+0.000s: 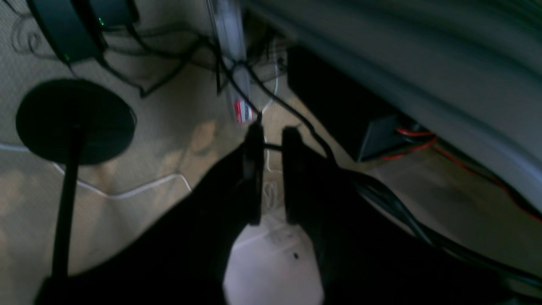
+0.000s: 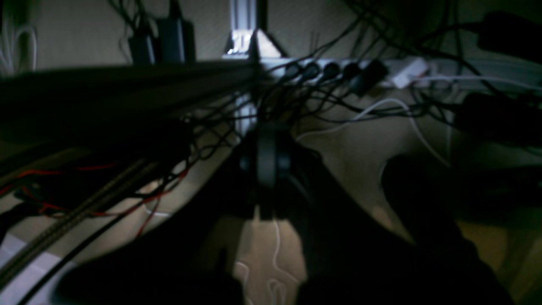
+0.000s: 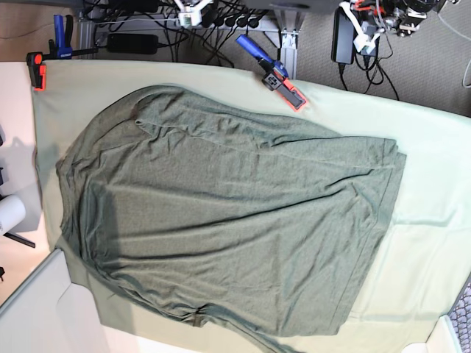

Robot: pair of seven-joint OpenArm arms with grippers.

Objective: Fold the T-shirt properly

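the t-shirt [image 3: 228, 220] lies spread over the pale green worktop [image 3: 434, 147], covering most of it, hem end toward the right of the base view and the shoulder end toward the left. it looks like a single open layer, or at most laid roughly flat: creases run across the upper part and the lower edge hangs near the worktop's front, but no clean fold line, no sleeve tucked in and no halved body shows. judged from that, folding proper has not begun, or only the laying-out is done; sleeves, sides and the final halving all seem left to do.

the ends of both arms appear at the top edge of the base view. the left tool [image 1: 273, 176] points down at the floor beside the worktop, over cables and a round black stand base [image 1: 74, 120]; its two dark fingers [image 1: 254, 178] stand a little apart with nothing between them, so it holds nothing. the right tool [image 2: 266, 165] likewise faces a cable tangle and a power strip [image 2: 338, 70] below the worktop; the view is dim and blurred, but its fingers appear pressed together, clenched on nothing.

two clamps [image 3: 276, 70] pin the cloth at the far edge.
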